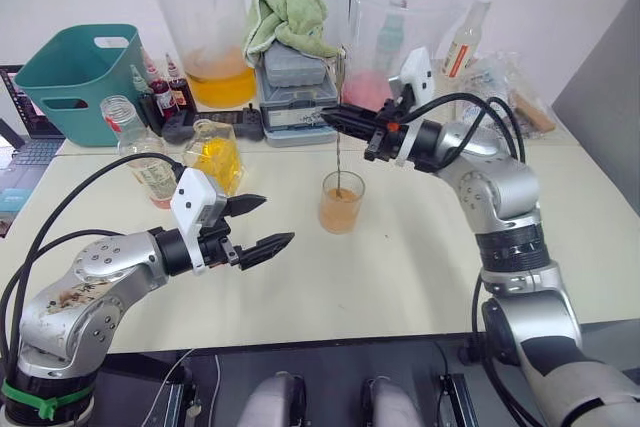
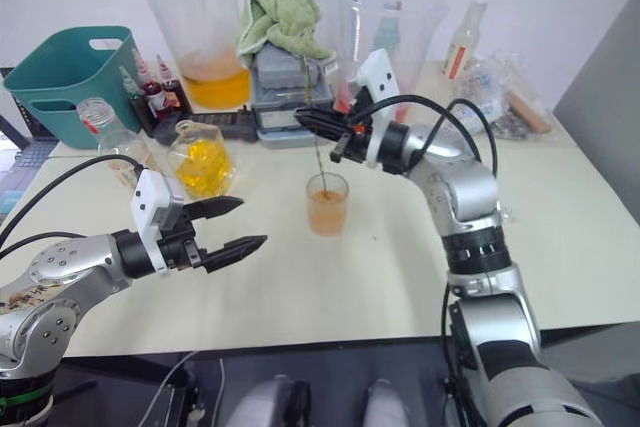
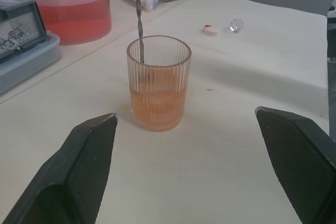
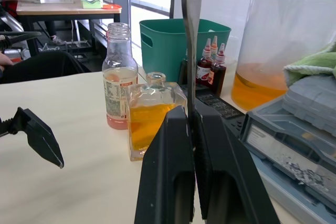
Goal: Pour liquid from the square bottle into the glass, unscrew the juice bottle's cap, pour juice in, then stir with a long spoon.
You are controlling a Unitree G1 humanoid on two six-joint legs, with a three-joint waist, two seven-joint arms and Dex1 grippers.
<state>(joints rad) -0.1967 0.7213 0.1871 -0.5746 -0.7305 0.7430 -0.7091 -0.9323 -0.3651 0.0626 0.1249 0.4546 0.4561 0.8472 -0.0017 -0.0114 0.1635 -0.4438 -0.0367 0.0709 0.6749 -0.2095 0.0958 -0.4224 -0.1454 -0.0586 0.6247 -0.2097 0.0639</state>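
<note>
Standing near the middle of the cream counter, the ribbed glass holds orange liquid to roughly half its height. The long spoon hangs upright with its lower end inside the glass; its twisted shaft rises above the rim, as the left wrist view confirms. The right claw is clamped on the spoon's upper shaft directly above the glass, both black fingers pressed together around the metal. The left claw hovers low over the counter to the left of the glass, fingers spread apart and gripping nothing, tips directed toward the glass. The square bottle stands further left and back, partly filled with yellow-orange liquid. The juice bottle stands just beside it, uncapped, with pinkish liquid up to near the top of its label. A red-and-white cap lies on the counter well apart from the glass, with a small clear stopper near it. Rear items noted: a teal bin, two large measuring jugs, a green towel on grey boxes
</note>
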